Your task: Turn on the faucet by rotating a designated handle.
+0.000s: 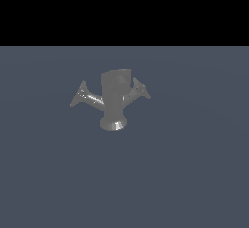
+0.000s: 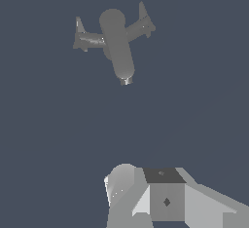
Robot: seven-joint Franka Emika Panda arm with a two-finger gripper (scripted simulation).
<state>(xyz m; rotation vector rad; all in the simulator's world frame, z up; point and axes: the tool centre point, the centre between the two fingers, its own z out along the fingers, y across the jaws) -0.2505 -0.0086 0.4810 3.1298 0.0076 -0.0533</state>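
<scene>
One grey faucet (image 1: 115,103) stands on the blue-grey floor (image 1: 194,173), just left of centre in the exterior frame. Two handles: the longer (image 1: 85,97) angles to the exterior view's left, the shorter (image 1: 139,90) to its right. Gripper (image 2: 146,193) partly visible in wrist view, well apart from the faucet; finger state cannot be told.

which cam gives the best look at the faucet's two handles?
Wrist view: from above, both handles spread clear of the spout. Exterior view shows the faucet end-on; one handle is clear, the other is partly behind the body.
</scene>
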